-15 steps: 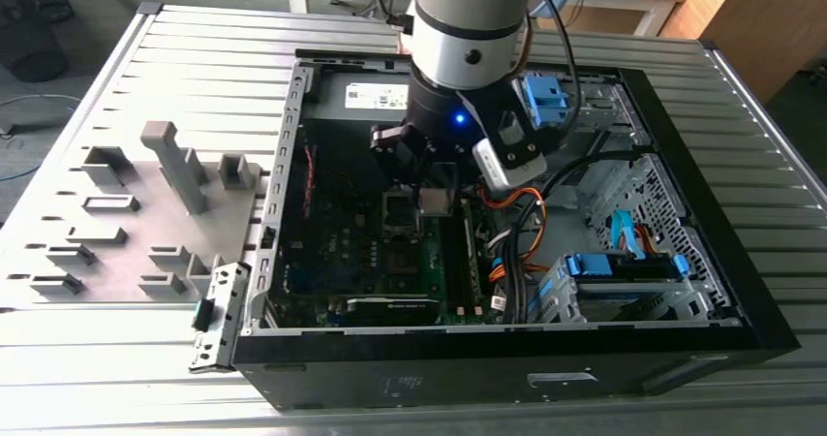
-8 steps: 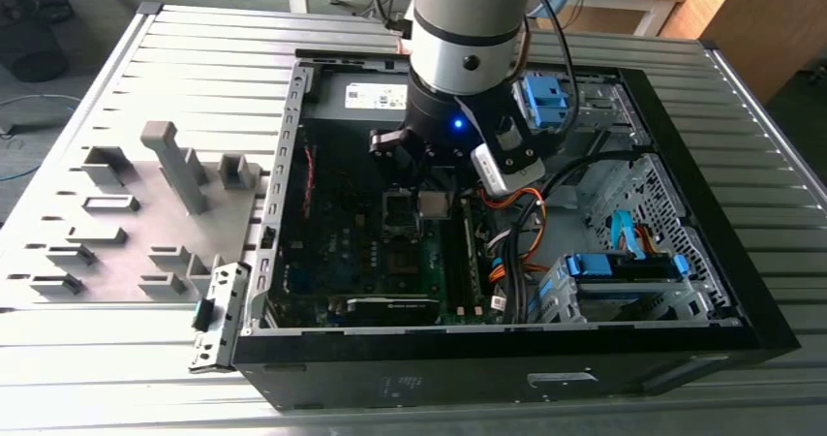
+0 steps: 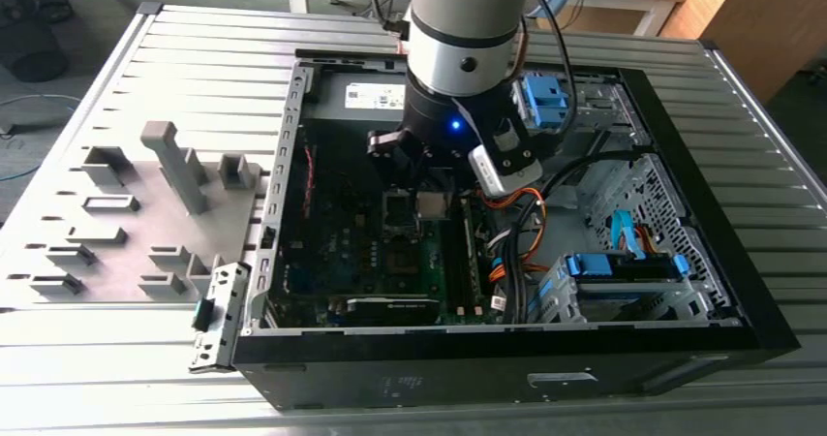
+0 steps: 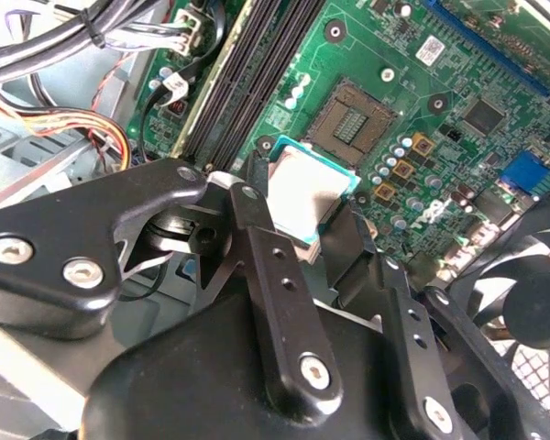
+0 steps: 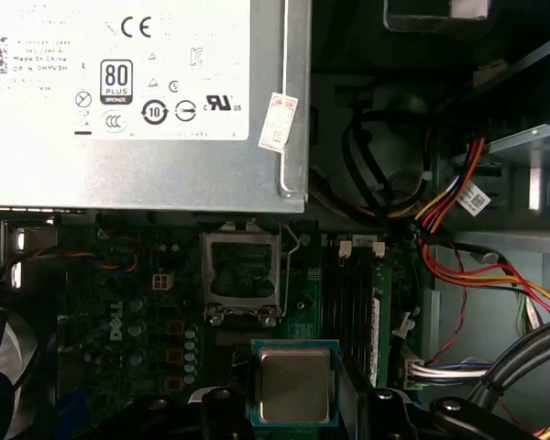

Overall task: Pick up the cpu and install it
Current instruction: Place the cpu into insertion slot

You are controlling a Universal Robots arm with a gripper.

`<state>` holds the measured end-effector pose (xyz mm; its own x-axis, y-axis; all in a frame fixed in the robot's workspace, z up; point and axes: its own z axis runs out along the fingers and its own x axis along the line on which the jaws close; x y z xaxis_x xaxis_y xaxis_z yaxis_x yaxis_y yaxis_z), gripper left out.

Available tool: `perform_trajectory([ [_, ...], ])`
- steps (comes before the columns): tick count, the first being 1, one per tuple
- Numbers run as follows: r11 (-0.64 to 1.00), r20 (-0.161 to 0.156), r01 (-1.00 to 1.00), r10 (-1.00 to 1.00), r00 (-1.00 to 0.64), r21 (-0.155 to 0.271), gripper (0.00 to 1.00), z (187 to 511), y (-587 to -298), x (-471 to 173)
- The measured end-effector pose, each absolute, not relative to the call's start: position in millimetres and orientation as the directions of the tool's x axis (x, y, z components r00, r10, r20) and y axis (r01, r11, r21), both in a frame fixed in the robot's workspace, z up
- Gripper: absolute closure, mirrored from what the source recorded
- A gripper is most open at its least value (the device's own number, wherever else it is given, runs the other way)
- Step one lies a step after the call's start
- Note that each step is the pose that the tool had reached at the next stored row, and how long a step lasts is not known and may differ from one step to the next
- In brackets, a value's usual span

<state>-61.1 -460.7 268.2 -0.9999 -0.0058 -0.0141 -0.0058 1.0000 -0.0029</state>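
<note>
My gripper [image 3: 429, 192] is down inside the open computer case [image 3: 723, 344], shut on the cpu [image 3: 432, 204]. The cpu [image 4: 304, 191] is a small square chip with a silvery top and a teal rim, gripped at two opposite edges by the black fingers [image 4: 249, 213]. It hangs above the green motherboard [image 4: 440, 82], a short way from the open socket [image 4: 352, 117]. In the first wrist view the cpu [image 5: 293, 383] sits level just beside the socket [image 5: 243, 275], whose metal frame stands open.
The silver power supply [image 5: 119, 92] borders the socket. Memory slots [image 5: 350, 302] and bundled coloured cables [image 5: 477, 266] run alongside. A black fan [image 4: 532, 302] sits near the fingers. Grey fixture blocks [image 3: 142, 203] stand on the table at the exterior view's left.
</note>
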Motion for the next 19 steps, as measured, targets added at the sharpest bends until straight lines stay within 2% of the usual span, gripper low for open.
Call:
perform_trajectory([
  [19,1.0,-0.014,-0.01,-0.01,-1.0,-0.014,0.53,260,-461,-74],
])
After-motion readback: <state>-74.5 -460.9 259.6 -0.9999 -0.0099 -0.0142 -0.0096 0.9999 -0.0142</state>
